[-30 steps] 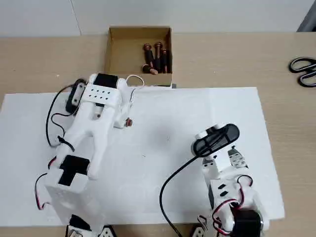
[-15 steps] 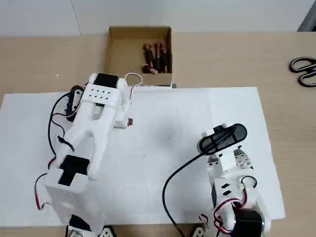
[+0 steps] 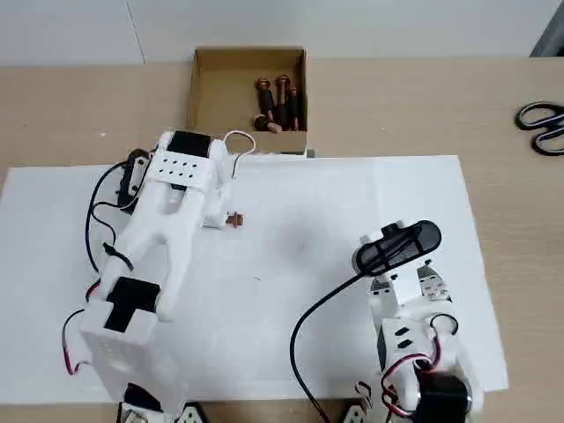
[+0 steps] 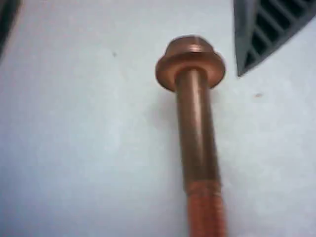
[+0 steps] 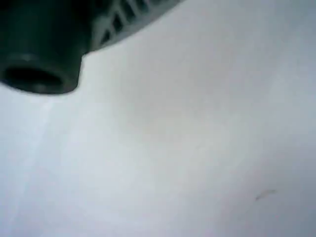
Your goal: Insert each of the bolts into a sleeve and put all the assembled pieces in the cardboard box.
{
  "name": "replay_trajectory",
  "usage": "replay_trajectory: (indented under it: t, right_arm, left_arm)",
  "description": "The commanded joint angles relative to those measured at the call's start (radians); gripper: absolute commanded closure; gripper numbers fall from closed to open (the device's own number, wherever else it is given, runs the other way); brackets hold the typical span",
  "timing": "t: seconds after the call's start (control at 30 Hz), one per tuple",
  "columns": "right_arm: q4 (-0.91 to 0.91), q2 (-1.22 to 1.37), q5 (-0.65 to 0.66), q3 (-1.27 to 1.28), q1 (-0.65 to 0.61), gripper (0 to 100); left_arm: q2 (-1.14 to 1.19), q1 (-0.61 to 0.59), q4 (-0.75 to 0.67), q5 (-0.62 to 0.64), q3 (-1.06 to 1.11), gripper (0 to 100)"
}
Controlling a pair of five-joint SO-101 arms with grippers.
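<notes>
- You work on a light wooden table (image 3: 397, 106). Bare wood shows beyond the white sheet's far edge and along both of its side edges.
- The white sheet (image 3: 291, 291) lies flat on the table and covers most of the near part of it.
- The cardboard box (image 3: 220, 101) stands open-topped on bare wood, against the sheet's far edge, near the middle of that edge.
- A pair of scissors (image 3: 542, 126) with black handles lies on bare wood, beyond the sheet's far right corner and apart from it.
</notes>
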Motion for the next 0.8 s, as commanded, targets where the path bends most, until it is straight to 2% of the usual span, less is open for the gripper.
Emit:
replay_trajectory:
  t: [0.0,0.2,0.37,0.5,0.77]
  right_arm:
    - [-0.013,0.002,-0.011,-0.006,0.008,99.5]
    - [-0.013,0.002,-0.011,-0.006,0.012,99.5]
    - [-0.013,0.002,-0.012,-0.006,0.012,99.5]
    - [-0.013,0.002,-0.012,-0.006,0.012,99.5]
    - [-0.015,0.002,-0.012,-0.006,0.012,99.5]
  left_arm:
    - [-0.060,-0.018,0.000,-0.121,-0.019,69]
    - [-0.069,-0.095,0.012,-0.529,-0.025,69]
    - [-0.060,-0.157,0.152,-0.953,-0.087,69]
    - [-0.060,-0.164,0.253,-1.221,-0.148,69]
    - [-0.058,-0.130,0.186,-1.916,-0.157,69]
